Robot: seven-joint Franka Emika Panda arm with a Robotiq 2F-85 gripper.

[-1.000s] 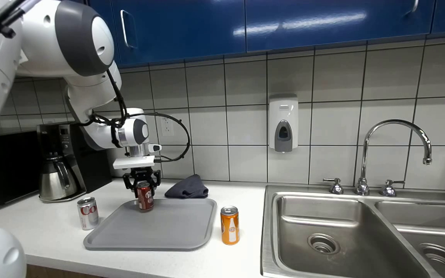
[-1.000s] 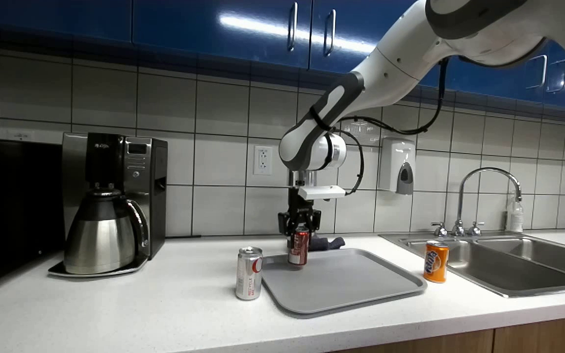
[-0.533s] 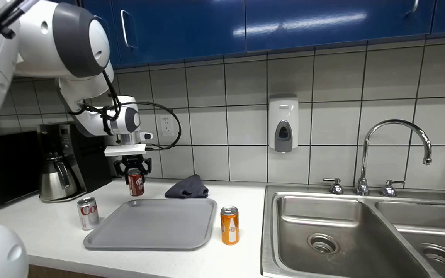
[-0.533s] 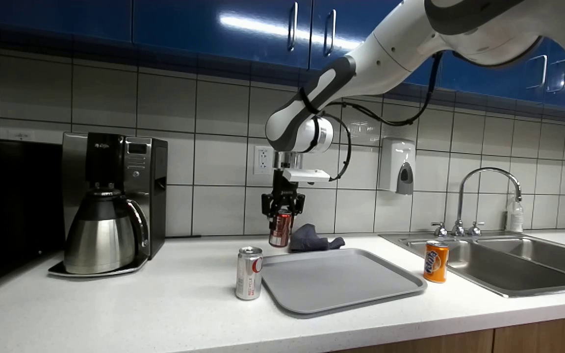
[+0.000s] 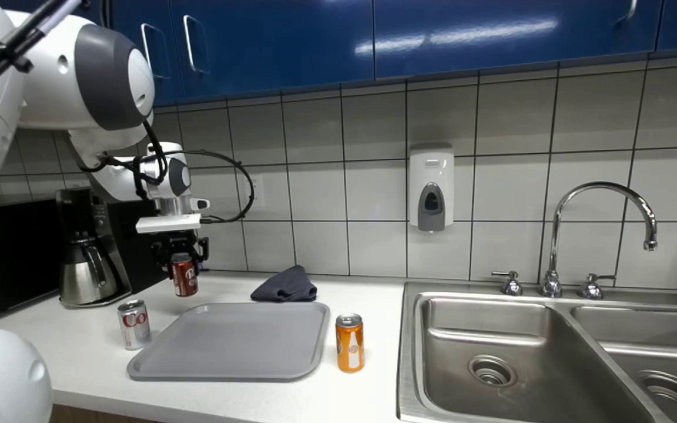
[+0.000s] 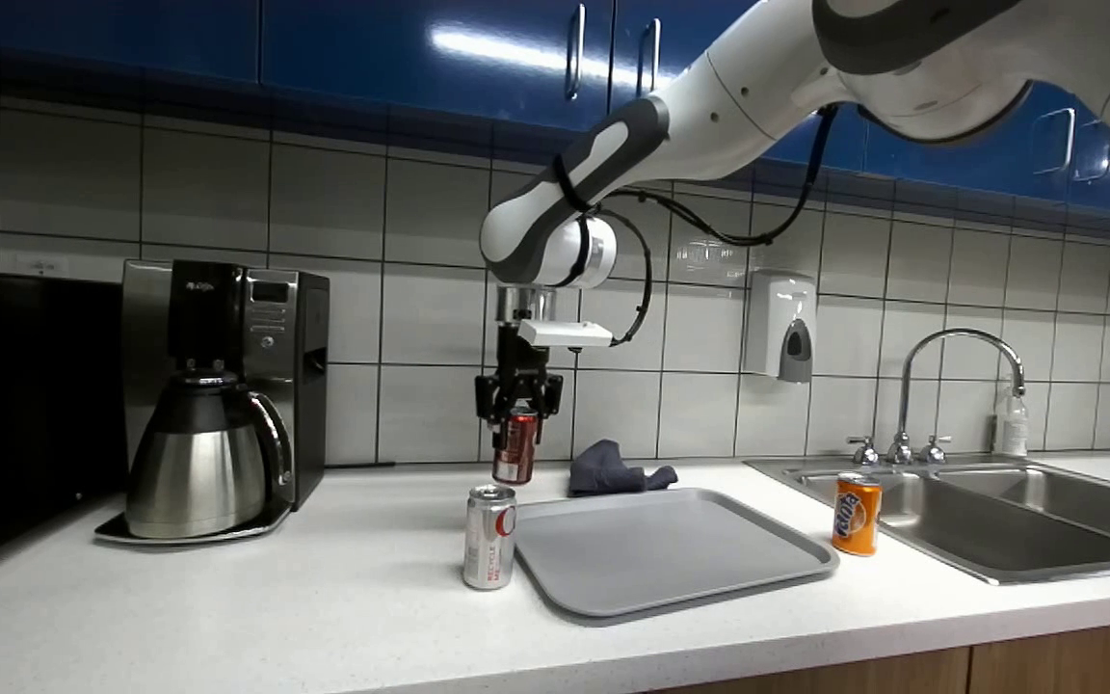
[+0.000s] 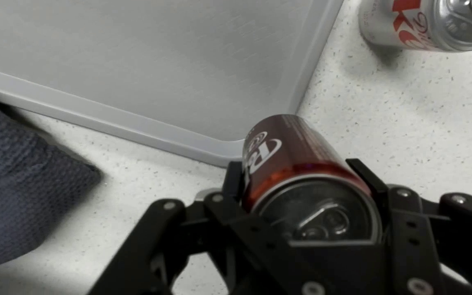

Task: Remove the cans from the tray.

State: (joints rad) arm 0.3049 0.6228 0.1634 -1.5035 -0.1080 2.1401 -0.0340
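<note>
In the wrist view my gripper (image 7: 295, 174) is shut on the dark red-brown can (image 7: 301, 147), with a finger against each side. Both exterior views show this can (image 5: 185, 283) (image 6: 515, 458) held off the counter, behind the silvery can and past the tray's back corner on the coffee maker side. The grey tray (image 5: 238, 341) (image 6: 671, 549) lies flat with nothing on it. The silvery grey can (image 5: 134, 329) (image 6: 489, 547) (image 7: 408, 24) stands upright on the counter beside the tray. On the tray's opposite side the orange can (image 5: 350, 346) (image 6: 856, 516) stands upright.
A coffee maker with a steel carafe (image 5: 83, 279) (image 6: 198, 472) stands beside a black appliance (image 6: 25, 414). A dark crumpled cloth (image 5: 285, 286) (image 7: 23, 184) lies behind the tray. The steel sink (image 5: 409, 352) and faucet (image 5: 556, 235) are past the orange can.
My gripper has lifted the red-brown can from the tray and carried it beyond the tray's edge, toward the coffee maker. The silvery can, orange can and tray have not moved.
</note>
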